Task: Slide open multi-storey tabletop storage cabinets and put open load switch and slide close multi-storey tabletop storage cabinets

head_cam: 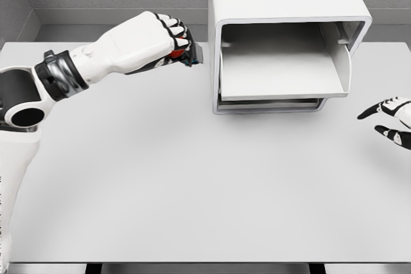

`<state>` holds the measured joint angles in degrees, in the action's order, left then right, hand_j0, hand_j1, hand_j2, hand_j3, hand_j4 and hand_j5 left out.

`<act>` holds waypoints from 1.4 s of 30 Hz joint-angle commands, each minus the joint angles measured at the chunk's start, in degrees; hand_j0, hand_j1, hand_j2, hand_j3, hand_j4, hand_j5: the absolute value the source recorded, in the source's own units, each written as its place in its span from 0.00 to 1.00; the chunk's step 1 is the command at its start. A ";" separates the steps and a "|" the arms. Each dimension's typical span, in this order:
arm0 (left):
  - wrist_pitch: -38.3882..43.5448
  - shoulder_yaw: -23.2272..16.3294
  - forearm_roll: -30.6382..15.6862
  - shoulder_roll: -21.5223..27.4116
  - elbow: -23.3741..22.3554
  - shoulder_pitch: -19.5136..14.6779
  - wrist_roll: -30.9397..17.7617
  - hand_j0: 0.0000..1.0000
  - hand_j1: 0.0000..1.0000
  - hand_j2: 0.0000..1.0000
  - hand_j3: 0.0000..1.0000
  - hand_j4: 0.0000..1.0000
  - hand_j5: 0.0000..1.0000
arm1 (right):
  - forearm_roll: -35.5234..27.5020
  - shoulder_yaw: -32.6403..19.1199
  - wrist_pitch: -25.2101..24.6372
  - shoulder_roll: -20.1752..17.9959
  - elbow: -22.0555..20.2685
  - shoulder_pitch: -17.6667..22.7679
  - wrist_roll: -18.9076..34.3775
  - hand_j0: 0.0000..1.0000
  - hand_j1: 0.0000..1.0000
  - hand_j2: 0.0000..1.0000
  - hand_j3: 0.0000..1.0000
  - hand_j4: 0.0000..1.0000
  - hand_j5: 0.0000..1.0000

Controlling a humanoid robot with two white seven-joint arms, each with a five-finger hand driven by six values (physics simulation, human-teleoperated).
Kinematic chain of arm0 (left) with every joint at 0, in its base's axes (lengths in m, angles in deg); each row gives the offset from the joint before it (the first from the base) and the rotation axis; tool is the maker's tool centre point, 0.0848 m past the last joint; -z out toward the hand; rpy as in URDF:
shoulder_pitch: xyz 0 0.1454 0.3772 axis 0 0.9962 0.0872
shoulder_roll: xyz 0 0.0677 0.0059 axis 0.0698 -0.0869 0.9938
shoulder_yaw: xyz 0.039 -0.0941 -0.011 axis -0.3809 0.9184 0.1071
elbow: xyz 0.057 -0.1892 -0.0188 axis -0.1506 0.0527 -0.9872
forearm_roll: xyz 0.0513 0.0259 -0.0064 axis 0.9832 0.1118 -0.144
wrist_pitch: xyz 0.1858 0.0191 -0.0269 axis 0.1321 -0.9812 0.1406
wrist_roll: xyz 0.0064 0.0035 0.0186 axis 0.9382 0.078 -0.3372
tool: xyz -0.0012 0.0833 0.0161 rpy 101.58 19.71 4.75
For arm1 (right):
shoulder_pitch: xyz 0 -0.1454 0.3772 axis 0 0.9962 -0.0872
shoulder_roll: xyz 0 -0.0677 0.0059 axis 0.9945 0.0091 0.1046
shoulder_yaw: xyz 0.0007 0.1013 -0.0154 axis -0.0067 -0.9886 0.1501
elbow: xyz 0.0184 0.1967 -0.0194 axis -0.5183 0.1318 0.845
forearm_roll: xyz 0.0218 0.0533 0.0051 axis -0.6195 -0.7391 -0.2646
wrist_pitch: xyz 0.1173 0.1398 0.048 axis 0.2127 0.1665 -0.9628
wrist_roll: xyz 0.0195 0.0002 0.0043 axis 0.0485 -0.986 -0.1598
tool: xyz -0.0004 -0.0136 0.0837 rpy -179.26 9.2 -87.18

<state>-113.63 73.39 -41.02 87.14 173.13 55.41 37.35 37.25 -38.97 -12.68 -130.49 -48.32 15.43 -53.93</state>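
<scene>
Load switch sits clamped in your left hand, held above the table, left of the cabinet's open drawer. It looks rigid and light; grip its body. Your right hand rests open, far right.

White multi-storey storage cabinet upright at the desk's far edge, its upper drawer slid out toward the camera, small dark load switch with a red part, mostly hidden, left of the cabinet
</scene>
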 commanded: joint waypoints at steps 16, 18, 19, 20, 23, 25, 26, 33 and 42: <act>0.18 -1.26 -0.01 -5.08 0.81 -0.62 0.05 0.39 0.39 0.39 0.39 0.39 0.39 | -0.40 -0.04 -0.13 0.03 -0.99 1.23 -0.16 0.59 0.59 0.59 0.59 0.59 0.59; 0.18 -1.43 -0.01 -5.52 0.81 -0.70 0.05 0.39 0.39 0.39 0.39 0.39 0.39 | -0.40 -0.04 -0.13 0.12 -0.99 1.49 -0.08 0.62 0.62 0.62 0.62 0.62 0.62; 0.18 -1.43 -0.01 -5.52 0.81 -0.62 0.05 0.39 0.39 0.39 0.39 0.39 0.39 | -0.40 -0.04 -0.13 0.12 -0.99 1.49 -0.08 0.62 0.62 0.62 0.62 0.62 0.62; 0.18 -1.43 -0.01 -5.52 0.90 -0.70 0.05 0.39 0.39 0.39 0.39 0.39 0.39 | -0.40 -0.04 -0.13 0.12 -0.90 1.49 -0.16 0.62 0.62 0.62 0.62 0.62 0.62; 0.18 -1.43 -0.10 -5.35 1.07 -0.62 0.05 0.39 0.39 0.39 0.39 0.39 0.39 | -0.40 -0.04 -0.13 0.12 -0.90 1.49 -0.16 0.62 0.62 0.62 0.62 0.62 0.62; 0.18 -1.35 -0.10 -5.35 1.07 -0.70 0.05 0.39 0.39 0.39 0.39 0.39 0.39 | -0.40 -0.04 -0.13 0.12 -0.90 1.49 -0.16 0.62 0.62 0.62 0.62 0.62 0.62; 0.18 -1.35 -0.10 -5.26 1.07 -0.88 0.05 0.39 0.39 0.39 0.39 0.39 0.39 | -0.40 -0.04 -0.13 0.12 -0.99 1.49 -0.16 0.62 0.62 0.62 0.62 0.62 0.62; 0.18 -0.56 -0.36 -2.97 1.07 -0.44 0.05 0.39 0.39 0.39 0.39 0.39 0.39 | -0.40 -0.04 -0.13 0.20 -0.90 1.49 -0.16 0.63 0.63 0.63 0.63 0.63 0.63; 0.18 -0.47 -1.33 -2.45 3.36 -0.09 0.05 0.39 0.39 0.39 0.39 0.39 0.39 | -0.40 -0.04 -0.13 0.20 -0.73 1.49 -0.08 0.65 0.65 0.65 0.65 0.65 0.65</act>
<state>-113.57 72.94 -40.80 84.55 176.04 55.41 37.78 37.28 -39.00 -12.69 -130.27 -49.04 16.92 -54.02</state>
